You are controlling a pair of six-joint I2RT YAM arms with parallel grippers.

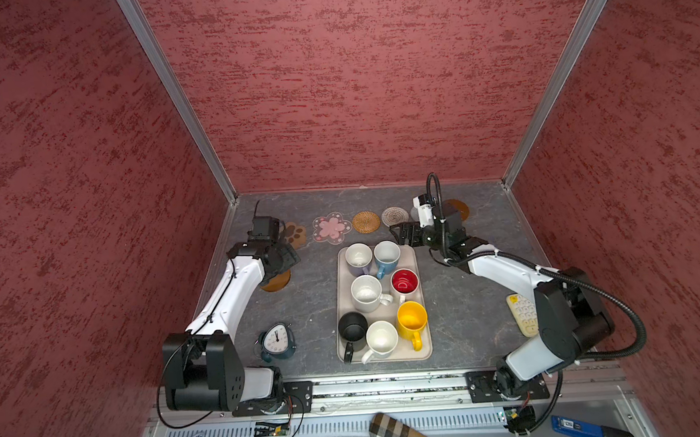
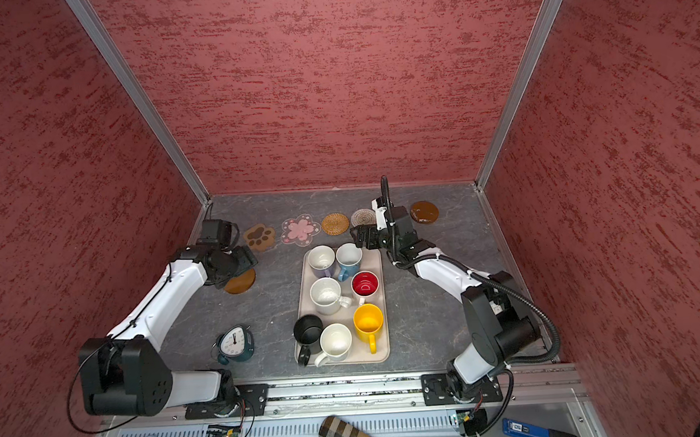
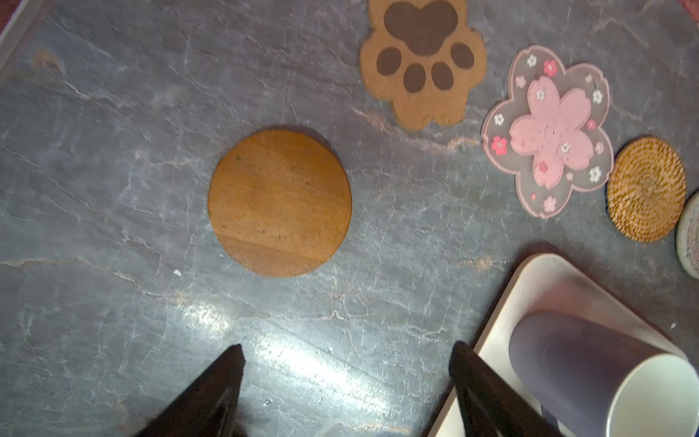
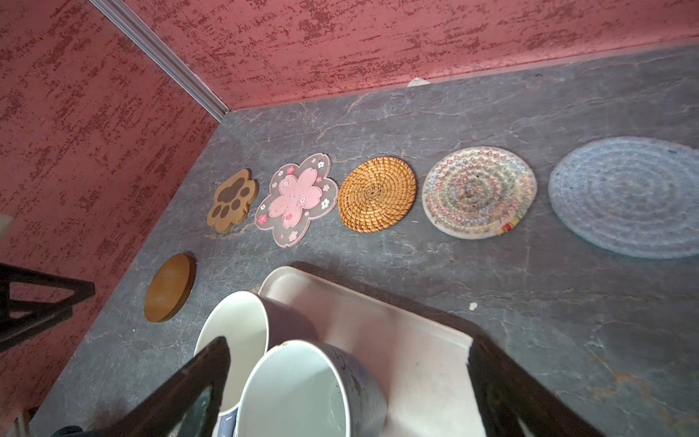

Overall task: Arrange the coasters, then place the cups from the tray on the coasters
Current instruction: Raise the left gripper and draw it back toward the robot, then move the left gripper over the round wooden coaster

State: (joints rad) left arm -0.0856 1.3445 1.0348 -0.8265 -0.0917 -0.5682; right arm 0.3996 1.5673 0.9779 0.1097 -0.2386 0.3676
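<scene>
Seven cups: all stand on the tray, centre of both top views. The lavender-grey mug and light blue mug are at its upper end. The red-lined mug and middle white mug come below them. The yellow mug, black mug and near white mug are at its lower end.
Coaster row: lies flat above the tray in both top views. From the left it runs paw coaster, flower coaster, rattan coaster, whitish woven coaster. The grey-lavender coaster is next, seen in the right wrist view, and the right brown disc ends the row.
Loose coaster: the left brown disc lies flat on the table, left of the tray and below the paw coaster, apart from the row.
Left gripper: fingers spread, bare table between them, nothing held. It sits over the disc's upper edge in both top views.
Right gripper: jaws spread wide at the tray's upper right corner. The light blue mug's rim shows between the fingers, and contact cannot be told.
Other items: alarm clock lower left of the tray; calculator at right, partly under the right arm.
</scene>
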